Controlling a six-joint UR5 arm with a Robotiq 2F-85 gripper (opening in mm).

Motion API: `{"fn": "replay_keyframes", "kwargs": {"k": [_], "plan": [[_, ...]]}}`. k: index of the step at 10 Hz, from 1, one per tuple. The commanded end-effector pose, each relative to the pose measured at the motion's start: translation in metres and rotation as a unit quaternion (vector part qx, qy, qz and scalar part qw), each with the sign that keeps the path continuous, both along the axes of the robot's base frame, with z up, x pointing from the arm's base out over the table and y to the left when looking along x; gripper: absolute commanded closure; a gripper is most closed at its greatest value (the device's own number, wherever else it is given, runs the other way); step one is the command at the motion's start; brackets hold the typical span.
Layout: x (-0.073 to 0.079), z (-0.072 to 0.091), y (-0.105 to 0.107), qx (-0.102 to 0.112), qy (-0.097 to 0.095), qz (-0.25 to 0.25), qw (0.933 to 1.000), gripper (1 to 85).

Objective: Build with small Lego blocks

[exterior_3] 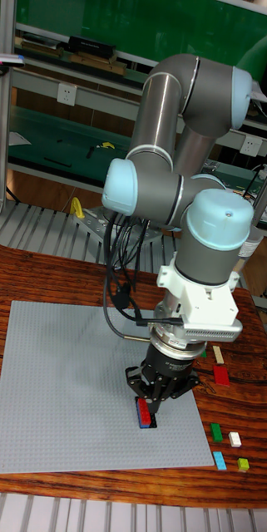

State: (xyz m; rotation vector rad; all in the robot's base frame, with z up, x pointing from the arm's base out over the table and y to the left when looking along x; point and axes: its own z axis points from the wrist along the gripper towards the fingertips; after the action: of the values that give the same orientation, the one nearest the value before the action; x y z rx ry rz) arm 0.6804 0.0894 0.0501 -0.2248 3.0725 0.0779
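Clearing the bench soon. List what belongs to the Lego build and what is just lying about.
Job: baseplate; red-and-blue stack under the gripper; loose bricks: red, beige, green, white, blue, lime.

Lying about: yellow tool; wall sockets.

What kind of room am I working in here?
Likely a lab or workshop: a workbench with tools behind the arm, wall sockets, and a wooden table holding a grey Lego baseplate.

Looks like a lab or workshop: green-topped workbenches (50, 133) behind, metal shelving (42, 62), wall sockets (65, 93) (tools scattered on one bench).
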Motion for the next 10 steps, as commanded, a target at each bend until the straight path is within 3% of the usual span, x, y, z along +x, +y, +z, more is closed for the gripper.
{"fn": "replay_keyframes", "kwargs": {"k": [1, 2, 3, 5, 7, 10], "plan": [[-0.007, 0.000, 0.026, 0.010, -0.006, -0.029, 0.9995, 84.3], [-0.006, -0.001, 0.025, 0.003, -0.010, -0.031, 0.9995, 84.3], [-0.008, -0.002, 0.013, -0.022, -0.008, -0.012, 0.9997, 84.3], [-0.017, -0.002, 0.026, 0.001, 0.008, 0.030, 0.9995, 84.3], [-0.011, -0.001, 0.029, 0.006, -0.005, 0.038, 0.9993, 84.3], [-0.001, -0.010, 0.090, 0.018, -0.009, -0.013, 0.9997, 84.3]]}}
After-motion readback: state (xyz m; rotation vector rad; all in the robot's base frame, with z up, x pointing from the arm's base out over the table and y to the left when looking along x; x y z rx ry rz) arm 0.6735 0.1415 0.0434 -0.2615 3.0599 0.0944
